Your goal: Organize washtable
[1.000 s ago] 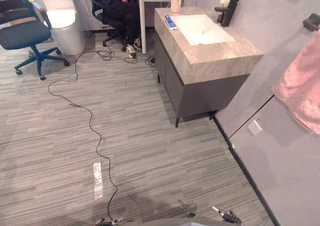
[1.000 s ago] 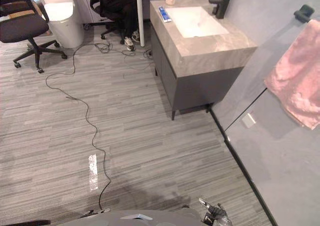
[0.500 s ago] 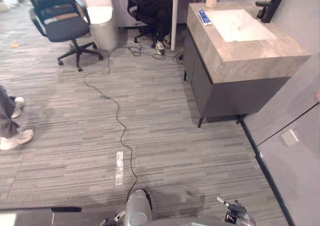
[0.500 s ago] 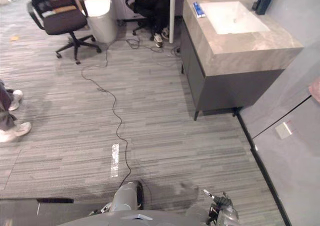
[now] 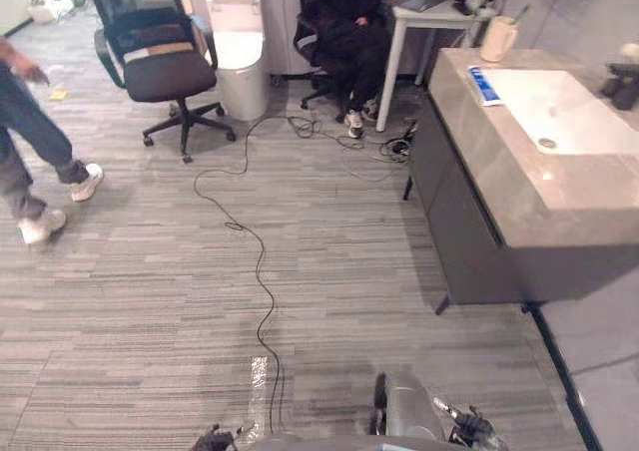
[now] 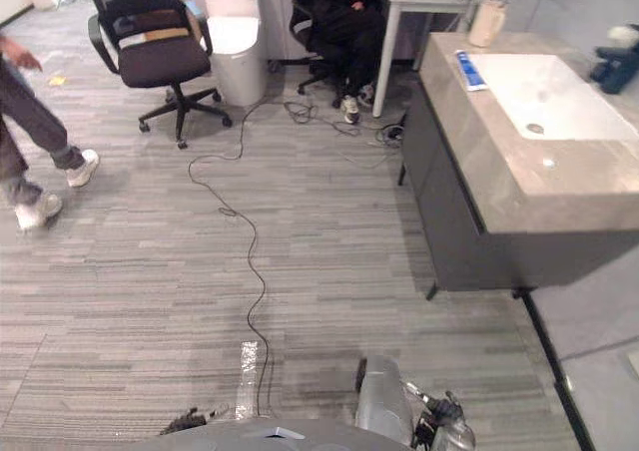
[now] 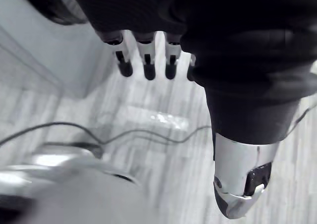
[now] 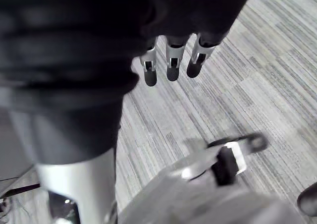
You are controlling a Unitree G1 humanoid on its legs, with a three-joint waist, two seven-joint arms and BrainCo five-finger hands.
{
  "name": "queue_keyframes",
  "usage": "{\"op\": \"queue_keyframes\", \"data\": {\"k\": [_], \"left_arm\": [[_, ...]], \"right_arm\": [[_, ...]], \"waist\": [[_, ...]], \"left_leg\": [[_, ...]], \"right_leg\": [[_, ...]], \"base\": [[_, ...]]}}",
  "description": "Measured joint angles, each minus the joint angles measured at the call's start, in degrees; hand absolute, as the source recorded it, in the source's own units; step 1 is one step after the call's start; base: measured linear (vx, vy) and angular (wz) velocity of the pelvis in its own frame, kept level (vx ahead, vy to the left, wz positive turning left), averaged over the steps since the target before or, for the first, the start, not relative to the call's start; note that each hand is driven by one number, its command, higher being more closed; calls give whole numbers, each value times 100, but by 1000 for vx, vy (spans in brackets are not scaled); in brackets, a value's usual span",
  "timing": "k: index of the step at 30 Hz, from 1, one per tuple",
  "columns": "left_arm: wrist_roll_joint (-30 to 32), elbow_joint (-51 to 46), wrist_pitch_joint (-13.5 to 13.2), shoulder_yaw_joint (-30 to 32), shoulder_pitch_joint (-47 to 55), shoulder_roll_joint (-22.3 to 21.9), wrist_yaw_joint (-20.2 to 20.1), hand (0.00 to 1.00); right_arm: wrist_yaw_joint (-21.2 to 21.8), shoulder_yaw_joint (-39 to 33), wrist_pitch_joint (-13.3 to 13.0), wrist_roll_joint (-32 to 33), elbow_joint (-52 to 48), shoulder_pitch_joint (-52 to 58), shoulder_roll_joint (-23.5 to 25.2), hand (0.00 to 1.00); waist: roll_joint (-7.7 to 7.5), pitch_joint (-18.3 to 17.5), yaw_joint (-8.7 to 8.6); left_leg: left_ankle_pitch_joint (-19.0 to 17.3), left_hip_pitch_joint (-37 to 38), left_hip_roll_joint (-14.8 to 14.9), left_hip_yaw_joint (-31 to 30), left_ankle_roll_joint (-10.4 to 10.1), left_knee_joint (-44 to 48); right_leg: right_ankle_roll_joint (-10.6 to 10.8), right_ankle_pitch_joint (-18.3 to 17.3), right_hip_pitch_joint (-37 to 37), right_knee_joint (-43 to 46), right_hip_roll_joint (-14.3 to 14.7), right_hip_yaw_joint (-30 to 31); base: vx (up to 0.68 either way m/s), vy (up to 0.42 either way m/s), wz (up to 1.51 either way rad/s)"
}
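The blue toothpaste tube (image 5: 486, 84) lies flat on the table (image 5: 504, 172), beside the sink (image 5: 574, 112) and near the far-corner cup (image 5: 496, 40). Its long axis runs along the table's room-side edge, and we cannot tell which end is the cap. We judge this the approach: next we step close and raise an arm. Our left robot hand (image 7: 146, 65) and right robot hand (image 8: 172, 65) hang relaxed and empty.
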Motion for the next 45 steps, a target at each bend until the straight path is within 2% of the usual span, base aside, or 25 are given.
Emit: {"op": "queue_keyframes", "data": {"k": [1,2,4,6,7,9,12,15,16,17,18,21,22,24,25,26,29,30,31,32,34,36,39,40,45], "left_arm": [[2,-62,-7,11,17,-71,-9,0],[11,-181,-28,180,82,-245,-42,0],[195,-201,-8,508,-42,-638,-105,0],[305,-256,-10,967,-148,-788,-157,0],[316,-316,3,1198,-118,-842,-159,0],[229,-493,-23,1287,-38,-748,-176,0],[202,-636,-47,1298,8,-445,-144,0],[209,-547,-12,1329,215,-447,-50,0],[200,-348,-1,1322,324,-459,0,0],[175,-264,7,1335,408,-420,28,0],[176,-201,-4,1311,442,-274,91,0],[166,-156,4,1193,379,-111,120,0],[150,-37,10,830,307,33,114,0],[149,52,18,630,192,68,115,0],[152,16,1,554,181,21,106,0],[152,5,1,513,167,0,103,0],[122,3,0,399,155,11,92,0],[107,1,-2,402,148,5,92,0],[82,-70,-30,444,168,12,88,0],[82,-113,-48,480,178,-1,90,0],[81,-192,-63,611,179,-348,91,0],[82,-195,-94,644,135,-488,79,0],[84,-193,-111,677,-24,-648,53,0],[119,-194,-51,673,-21,-681,-45,0],[119,-193,-52,673,-20,-681,-44,0]], "right_arm": [[1,-6,28,0,0,72,5,0],[2,-43,59,0,8,195,30,0],[2,-253,100,2,-53,220,-17,0],[15,-309,108,6,-334,221,11,0],[2,-289,102,4,-441,157,7,0],[-6,-232,111,9,-417,101,20,0],[0,-17,102,9,-406,-159,147,0],[-6,334,75,12,-424,-353,170,0],[-30,311,50,12,-391,-333,207,0],[-44,318,50,12,-369,-337,296,0],[-50,300,25,14,-350,-295,476,0],[-59,-35,2,11,-86,-314,497,0],[-57,-144,3,11,192,-353,446,0],[-13,-124,-13,11,231,-384,348,0],[7,-78,-41,12,180,-396,236,0],[7,-29,-51,14,148,-397,202,0],[1,89,-117,118,-48,-473,193,0],[-3,108,-115,138,-49,-462,195,0],[-15,219,-111,204,-109,-405,234,0],[-19,285,-110,237,-166,-331,244,0],[-9,428,-113,234,-226,-348,72,0],[-11,462,-107,255,-223,-333,14,0],[1,534,-110,467,-226,-270,30,0],[15,523,-110,459,-270,13,50,0],[15,509,-110,459,-268,15,51,0]], "waist": [[50,-62,-2],[-10,-150,-90],[329,-179,-164],[456,-110,-78],[553,-42,50],[355,16,169],[23,-24,365],[49,-50,453],[25,-94,554],[-43,-172,570],[-302,-350,501],[-523,-350,423],[-528,-313,355],[-416,-224,340],[-277,-201,359],[-225,-198,349],[-185,-141,218],[-190,-138,222],[-295,-167,244],[-317,-165,234],[72,-188,319],[186,-237,312],[145,-240,292],[165,-437,410],[164,-435,405]], "left_leg": [[-2,148,33,-18,-27,-137],[-42,322,17,-138,-152,108],[11,-137,422,-204,-434,1716],[1675,-1269,799,-368,-953,4493],[1836,-1970,1063,-405,-1022,6038],[1513,-2753,1116,-279,-666,6577],[1019,-3710,1363,428,-515,5067],[1399,-3822,1384,351,-738,1572],[2192,-3703,1292,194,-838,1390],[2245,-3693,1157,185,-668,1550],[1883,-3738,972,274,-545,1839],[1180,-3524,566,422,-129,2559],[904,-3083,417,503,39,2567],[826,-2471,381,531,126,2355],[830,-1768,415,660,120,1764],[851,-1514,437,726,84,1471],[924,-571,510,965,-35,705],[924,-504,521,1000,-36,677],[890,-360,465,1036,-204,712],[827,-315,439,1001,-306,735],[747,-233,823,1024,-577,697],[924,-210,913,965,-730,552],[1180,-178,952,831,-787,402],[817,-206,771,852,-682,-36],[821,-210,774,867,-682,-34]], "right_leg": [[-46,104,47,-498,96,-121],[-630,590,101,-748,222,24],[-762,197,383,-421,292,-188],[-778,-375,1068,-494,541,-304],[-834,-643,1746,-749,849,-246],[-816,-811,2606,-1224,893,-137],[-659,-795,3482,-2122,733,222],[-327,-1010,4053,-2373,503,762],[-312,-1137,4233,-2292,401,1094],[-338,-1128,4228,-2151,289,1240],[-304,-1015,3994,-1648,47,1429],[28,-237,3339,445,-354,1699],[427,790,2942,1637,-522,1667],[323,725,2551,2721,-693,1283],[-160,412,2045,3368,-760,874],[-246,298,1818,3450,-741,741],[-224,-385,1165,1820,-717,-237],[-232,-360,1188,1228,-707,-420],[-391,463,1271,-443,-557,-516],[-568,524,1285,-687,-497,-440],[-580,316,1510,-1014,-85,-444],[-597,304,1674,-1346,64,-560],[-569,325,2002,-1781,100,-766],[-331,1700,2678,-3960,370,-758],[-319,1655,2677,-3980,376,-750]], "base": [[260,-204,76],[395,-219,75],[557,-209,64],[518,-216,7],[546,-168,-33],[694,-113,-36],[182,-70,-64],[78,59,-99],[540,295,-107],[758,351,-61],[693,374,-10],[631,265,17],[680,209,26],[558,144,-7],[330,69,-43],[187,10,-57],[-154,-79,-31],[-276,-50,-21],[-166,-51,-6],[21,-95,-18],[260,-128,-32],[179,-70,5],[83,-22,34],[13,2,12],[0,0,0]]}}
